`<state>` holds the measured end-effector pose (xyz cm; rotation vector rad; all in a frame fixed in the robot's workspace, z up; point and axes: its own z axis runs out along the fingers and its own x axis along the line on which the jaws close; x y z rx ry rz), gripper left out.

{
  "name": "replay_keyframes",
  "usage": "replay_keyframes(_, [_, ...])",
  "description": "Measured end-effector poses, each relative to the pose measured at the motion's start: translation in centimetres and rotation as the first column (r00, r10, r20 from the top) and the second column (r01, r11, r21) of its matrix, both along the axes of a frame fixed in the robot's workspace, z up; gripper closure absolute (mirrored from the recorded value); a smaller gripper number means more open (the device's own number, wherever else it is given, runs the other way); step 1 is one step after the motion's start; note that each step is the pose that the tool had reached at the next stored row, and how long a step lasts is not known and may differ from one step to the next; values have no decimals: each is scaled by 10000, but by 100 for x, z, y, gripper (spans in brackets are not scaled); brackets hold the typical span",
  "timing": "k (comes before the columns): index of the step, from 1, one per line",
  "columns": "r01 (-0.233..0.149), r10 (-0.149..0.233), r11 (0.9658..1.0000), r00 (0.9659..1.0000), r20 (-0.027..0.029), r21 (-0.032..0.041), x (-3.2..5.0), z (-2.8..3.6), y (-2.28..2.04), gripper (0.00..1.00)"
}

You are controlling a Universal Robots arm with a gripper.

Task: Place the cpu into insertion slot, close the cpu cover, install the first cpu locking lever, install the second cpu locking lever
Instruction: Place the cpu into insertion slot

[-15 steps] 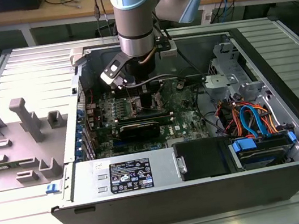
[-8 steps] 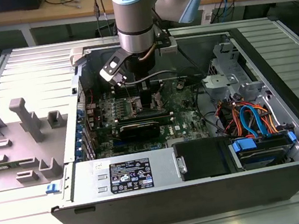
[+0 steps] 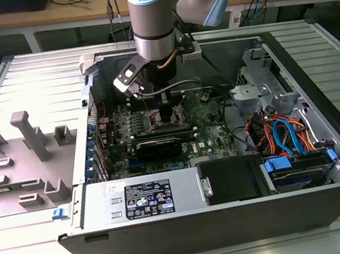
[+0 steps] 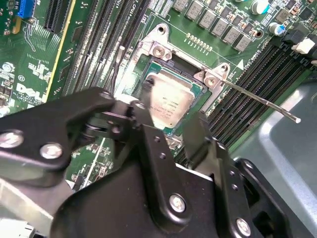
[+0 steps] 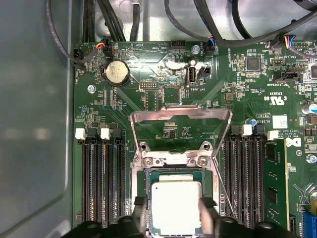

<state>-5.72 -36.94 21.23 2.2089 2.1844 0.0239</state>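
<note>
Your gripper (image 5: 174, 220) hung straight over the cpu (image 5: 176, 203), seated in the slot (image 5: 143, 191); cover (image 5: 181, 113) stood open beyond. Clamped or loose: could not tell.

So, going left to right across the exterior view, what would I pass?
Grey moulded rack → claw, down over the green motherboard → blue and orange cables.
</note>
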Motion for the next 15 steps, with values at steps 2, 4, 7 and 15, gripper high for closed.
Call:
replay_keyframes(2, [0,0,10000,10000,0,0,0,1,0,57])
replay_keyframes(4, [0,0,10000,10000,0,0,0,2,0,69])
replay_keyframes(7, [1,-1,10000,10000,0,-1,0,4,0,75])
replay_keyframes(15, [0,0,10000,10000,0,-1,0,5,3,50])
